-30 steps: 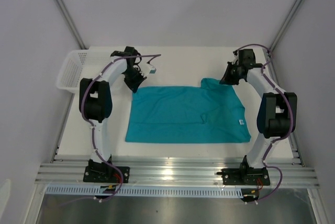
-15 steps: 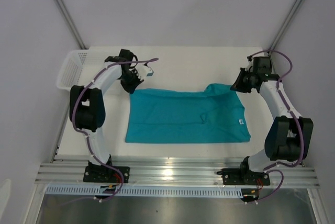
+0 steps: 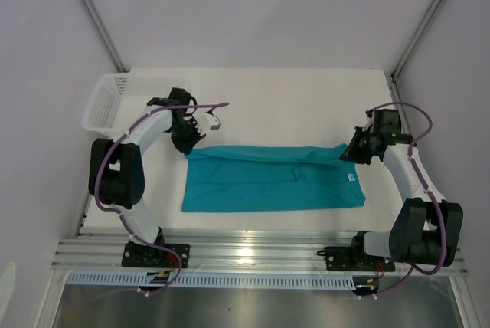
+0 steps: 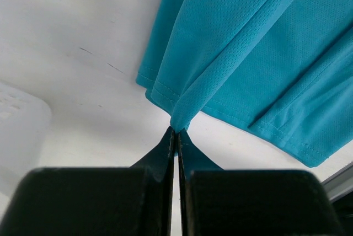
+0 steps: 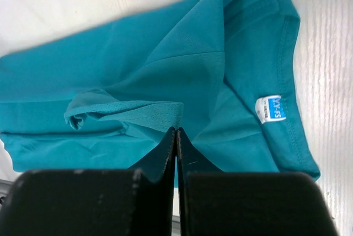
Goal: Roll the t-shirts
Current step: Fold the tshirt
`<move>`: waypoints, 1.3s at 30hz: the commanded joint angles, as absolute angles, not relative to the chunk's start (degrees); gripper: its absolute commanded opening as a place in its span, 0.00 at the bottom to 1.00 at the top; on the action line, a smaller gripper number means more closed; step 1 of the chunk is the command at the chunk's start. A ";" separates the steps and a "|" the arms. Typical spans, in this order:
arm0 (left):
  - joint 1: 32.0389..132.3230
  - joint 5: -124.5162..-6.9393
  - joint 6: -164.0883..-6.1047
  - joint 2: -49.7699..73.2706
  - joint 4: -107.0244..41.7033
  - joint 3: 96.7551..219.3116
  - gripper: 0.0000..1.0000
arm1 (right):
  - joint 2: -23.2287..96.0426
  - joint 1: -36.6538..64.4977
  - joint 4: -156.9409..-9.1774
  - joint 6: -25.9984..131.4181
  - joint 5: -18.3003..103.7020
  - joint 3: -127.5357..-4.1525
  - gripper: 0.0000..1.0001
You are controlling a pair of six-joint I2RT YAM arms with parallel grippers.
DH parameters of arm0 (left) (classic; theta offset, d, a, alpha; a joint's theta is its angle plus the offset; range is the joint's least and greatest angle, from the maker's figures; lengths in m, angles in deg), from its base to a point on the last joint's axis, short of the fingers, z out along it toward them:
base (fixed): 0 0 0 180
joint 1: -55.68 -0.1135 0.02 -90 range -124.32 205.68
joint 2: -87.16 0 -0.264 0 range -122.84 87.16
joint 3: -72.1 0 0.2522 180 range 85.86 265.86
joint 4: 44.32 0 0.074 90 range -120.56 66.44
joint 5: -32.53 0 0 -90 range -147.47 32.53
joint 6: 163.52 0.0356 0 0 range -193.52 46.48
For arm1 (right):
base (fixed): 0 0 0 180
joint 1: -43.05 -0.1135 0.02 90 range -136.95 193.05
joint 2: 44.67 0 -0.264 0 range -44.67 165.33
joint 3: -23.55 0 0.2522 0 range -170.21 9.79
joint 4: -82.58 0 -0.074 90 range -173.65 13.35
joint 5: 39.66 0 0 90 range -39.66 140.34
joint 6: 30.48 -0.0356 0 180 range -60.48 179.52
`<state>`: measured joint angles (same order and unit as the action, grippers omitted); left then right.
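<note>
both arms have drawn toward the bottom of the frame, pulling the far hem with them, so the shirt (image 3: 268, 186) now lies as a narrower band across the middle of the bench (image 3: 291, 98). this looks like a first lengthwise fold made before rolling. the left tool (image 3: 187, 146) is clenched on its upper-left corner, and the right tool (image 3: 350, 154) on its upper-right fold. count: one shirt, one basket (image 3: 103, 98) at upper left, two tools.

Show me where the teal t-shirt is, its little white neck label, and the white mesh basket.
teal t-shirt (image 3: 268, 186), top external view, middle of the flat cloth.
neck label (image 5: 271, 108), right wrist view, centre of the white tag.
white mesh basket (image 3: 96, 106), top external view, on its left wall.
</note>
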<state>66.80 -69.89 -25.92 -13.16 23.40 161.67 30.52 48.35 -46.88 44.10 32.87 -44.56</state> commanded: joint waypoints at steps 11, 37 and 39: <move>68.25 -71.09 -24.83 -11.46 22.35 158.02 0.01 | 30.56 46.74 -39.53 38.08 40.22 -39.34 0.00; 70.45 -67.84 -22.98 -9.43 19.63 153.19 0.01 | 31.88 49.20 -41.46 37.11 42.08 -35.39 0.00; 70.45 -67.66 -22.72 -9.52 19.54 153.19 0.01 | 31.88 49.20 -41.47 36.94 42.26 -35.30 0.00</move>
<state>70.16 -68.08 -23.48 -11.65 19.99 153.46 31.55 49.11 -40.41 37.46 40.95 -35.62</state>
